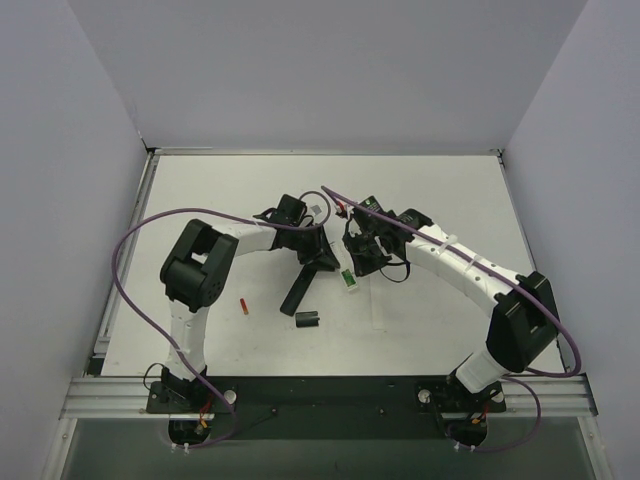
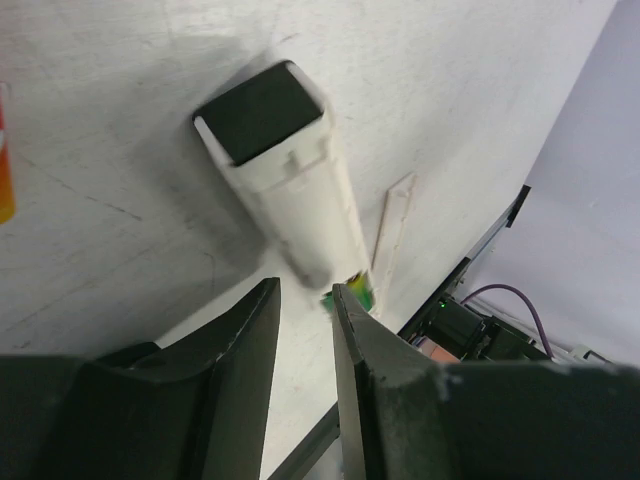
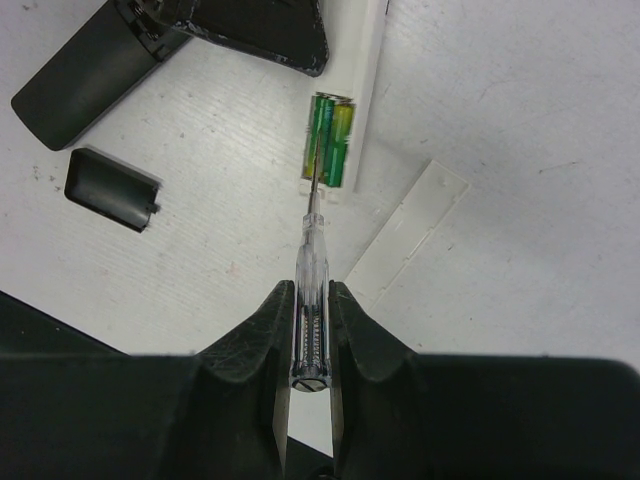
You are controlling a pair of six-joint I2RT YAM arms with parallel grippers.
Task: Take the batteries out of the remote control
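Both covers are off: the black cover (image 3: pixel 110 190) lies near the black remote (image 3: pixel 80 80), the white cover (image 3: pixel 410 235) just beside the white remote (image 2: pixel 300 190). One red battery (image 1: pixel 245 307) is seen loose on the surface (image 1: pixel 450 330); the other is not found in view. The two green batteries (image 3: pixel 330 140) are seated in the white remote's bay, so that pair is judged left to do. A screwdriver (image 3: pixel 310 270) is clamped in the right fingers (image 3: pixel 355 340), its tip set at the green batteries. The left fingers (image 2: pixel 250 340) are held narrowly apart at the white remote's end; a grip cannot be told. No writing can be read.
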